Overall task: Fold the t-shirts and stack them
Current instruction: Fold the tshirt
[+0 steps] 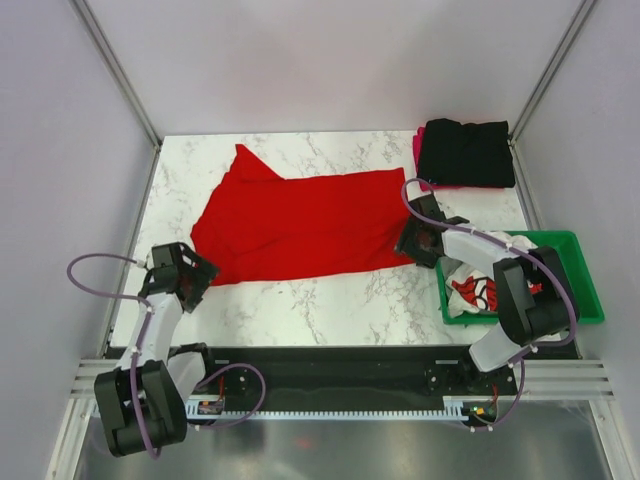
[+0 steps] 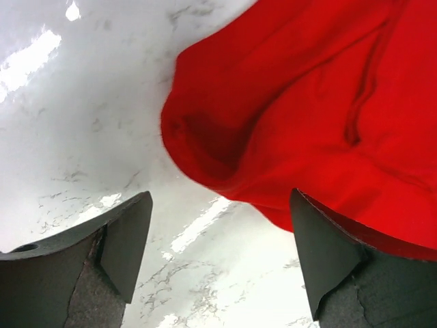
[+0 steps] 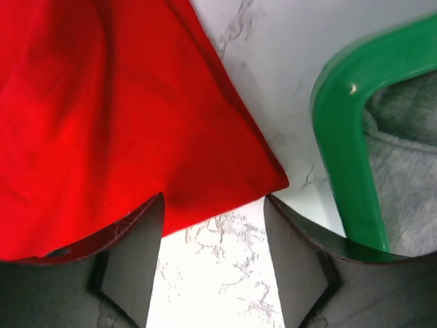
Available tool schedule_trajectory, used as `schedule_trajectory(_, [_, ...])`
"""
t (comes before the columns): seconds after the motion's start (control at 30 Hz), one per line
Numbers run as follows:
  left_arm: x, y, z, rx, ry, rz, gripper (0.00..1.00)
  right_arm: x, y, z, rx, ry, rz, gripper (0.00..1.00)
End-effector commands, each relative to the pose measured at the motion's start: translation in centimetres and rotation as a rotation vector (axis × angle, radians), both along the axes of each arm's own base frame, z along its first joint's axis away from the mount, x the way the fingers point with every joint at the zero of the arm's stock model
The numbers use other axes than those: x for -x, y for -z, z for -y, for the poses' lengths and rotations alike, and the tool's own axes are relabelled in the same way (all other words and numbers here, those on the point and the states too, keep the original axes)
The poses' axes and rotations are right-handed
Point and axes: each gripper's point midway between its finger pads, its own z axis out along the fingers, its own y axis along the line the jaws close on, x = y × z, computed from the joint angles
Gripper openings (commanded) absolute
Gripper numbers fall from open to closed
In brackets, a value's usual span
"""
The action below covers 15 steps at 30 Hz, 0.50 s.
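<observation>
At least five t-shirts are in view. The red t-shirt (image 1: pixel 300 225) lies spread across the middle of the marble table (image 1: pixel 330 310), with one pointed part reaching toward the far edge. The black t-shirt (image 1: pixel 465 152) is folded at the far right corner of the table. It rests on top of the pink t-shirt (image 1: pixel 416 152), of which only a narrow edge shows. The white t-shirt (image 1: pixel 470 290), with a red print, is bunched inside the green crate (image 1: pixel 572 240) at the right edge of the table.

The left gripper (image 2: pixel 220 195) is positioned low at the near left corner of the red t-shirt. Its jaws are spread wide. A rounded fold of the hem lies just ahead of the gap. Cloth runs along the upper edge of one finger (image 2: pixel 341 253), and the other finger stands over bare marble. Nothing is pinched.

The right gripper (image 3: pixel 215 198) is positioned at the near right corner of the red t-shirt, between the shirt and the crate. Its jaws stand apart. The pointed corner of the hem sits at the mouth of the gap, and cloth drapes across one finger. The other finger lies just beside the crate's rim. The cloth is not clamped.
</observation>
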Motion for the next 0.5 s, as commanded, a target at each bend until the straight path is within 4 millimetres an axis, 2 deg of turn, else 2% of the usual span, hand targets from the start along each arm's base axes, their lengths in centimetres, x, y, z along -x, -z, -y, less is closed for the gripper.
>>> schedule_trajectory(0.0, [-1.0, 0.7, -0.9, 0.012, -0.113, 0.049, 0.88, -0.6, 1.1, 2.2, 0.086, 0.076, 0.004, 0.66])
schedule_trajectory(0.1, [-1.3, 1.8, -0.9, 0.025, -0.118, 0.024, 0.84, -0.9, 1.3, 2.2, 0.096, 0.073, 0.001, 0.59])
schedule_trajectory(0.17, [-1.7, 1.9, -1.2, 0.016, -0.124, 0.019, 0.80, -0.9, 1.3, 2.3, 0.105, 0.074, 0.002, 0.47])
schedule_trajectory(0.2, [-1.9, 2.2, -1.3, 0.010, -0.123, 0.012, 0.75, -0.7, 1.5, 2.5, 0.113, 0.074, -0.005, 0.39])
schedule_trajectory(0.33, [-3.2, 1.7, -2.0, -0.015, -0.125, 0.029, 0.62, -0.4, 1.8, 2.7, 0.121, 0.066, -0.016, 0.23])
schedule_trajectory(0.37, [-3.6, 1.5, -2.2, -0.019, -0.128, 0.033, 0.57, -0.3, 1.8, 2.8, 0.128, 0.065, -0.017, 0.20])
schedule_trajectory(0.4, [-3.9, 1.2, -2.3, -0.024, -0.130, 0.039, 0.42, -0.3, 1.8, 2.9, 0.131, 0.064, -0.019, 0.15])
schedule_trajectory(0.43, [-4.2, 0.9, -2.4, -0.027, -0.128, 0.045, 0.33, -0.4, 1.7, 3.0, 0.134, 0.066, -0.016, 0.07])
schedule_trajectory(0.47, [-5.0, -0.2, -2.8, -0.040, -0.129, 0.072, 0.25, -0.5, 1.5, 3.1, 0.135, 0.060, -0.014, 0.01])
